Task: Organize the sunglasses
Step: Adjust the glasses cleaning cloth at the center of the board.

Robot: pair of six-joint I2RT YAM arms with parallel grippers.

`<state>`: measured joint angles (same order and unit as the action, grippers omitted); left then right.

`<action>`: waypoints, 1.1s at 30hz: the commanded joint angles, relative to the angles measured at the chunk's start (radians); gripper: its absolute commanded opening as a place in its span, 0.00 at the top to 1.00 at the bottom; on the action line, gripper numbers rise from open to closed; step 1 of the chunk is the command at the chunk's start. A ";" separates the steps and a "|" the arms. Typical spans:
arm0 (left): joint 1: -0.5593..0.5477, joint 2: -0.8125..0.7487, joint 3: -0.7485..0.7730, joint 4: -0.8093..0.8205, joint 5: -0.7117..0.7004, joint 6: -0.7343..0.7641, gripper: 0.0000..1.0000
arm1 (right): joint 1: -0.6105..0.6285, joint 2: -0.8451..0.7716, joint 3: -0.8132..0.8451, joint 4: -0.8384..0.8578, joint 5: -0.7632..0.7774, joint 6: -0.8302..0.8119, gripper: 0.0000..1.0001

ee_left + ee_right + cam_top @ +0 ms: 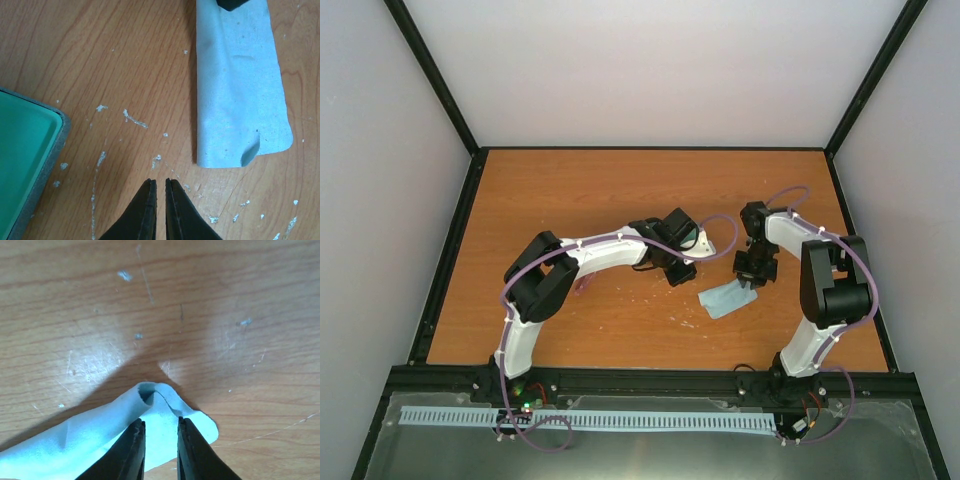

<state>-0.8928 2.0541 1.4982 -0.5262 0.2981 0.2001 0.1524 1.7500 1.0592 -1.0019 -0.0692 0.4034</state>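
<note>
Right wrist view: the right gripper (160, 442) has its fingers slightly apart astride a puckered corner of the pale blue cloth (85, 450); grip cannot be told. Its arm folds steeply down. The left gripper (160, 197), closed and empty, reaches right beside the green-lined case (25, 150). A pinkish sliver near the left forearm may be the sunglasses (582, 286).

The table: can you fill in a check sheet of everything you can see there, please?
Surface: wooden table, scratched, with white flecks.
Job's things: likely the sunglasses, a pinkish thing partly seen by the left forearm.
Clutter: pale blue cloth, one corner curled; green tray-like container with a grey rim.
Grippers: left gripper shut, empty, over bare wood; right gripper astride the cloth's raised fold, grip unclear.
Cables: purple cables along both arms.
Surroundings: black frame, pale walls.
</note>
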 commanded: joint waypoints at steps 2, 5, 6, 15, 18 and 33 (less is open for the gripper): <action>0.003 -0.039 0.015 0.015 0.011 -0.003 0.91 | 0.007 0.011 0.036 -0.015 0.017 0.001 0.85; 0.002 -0.041 0.012 0.015 0.010 -0.002 0.91 | 0.008 0.026 0.027 -0.010 0.009 -0.003 0.85; 0.003 -0.042 0.010 0.015 0.009 -0.003 0.91 | 0.009 0.028 0.024 -0.008 0.009 -0.004 0.85; 0.004 -0.045 0.007 0.018 0.012 -0.004 0.91 | 0.016 0.045 0.008 0.000 0.008 -0.004 0.86; 0.003 -0.045 0.007 0.018 0.009 -0.004 0.90 | 0.019 0.050 0.008 -0.001 0.012 -0.007 0.89; 0.003 -0.047 0.004 0.020 0.010 -0.004 0.91 | 0.021 0.013 0.030 -0.036 0.021 -0.003 0.96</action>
<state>-0.8928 2.0537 1.4982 -0.5228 0.2993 0.2001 0.1646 1.7893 1.0744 -1.0054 -0.0631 0.3973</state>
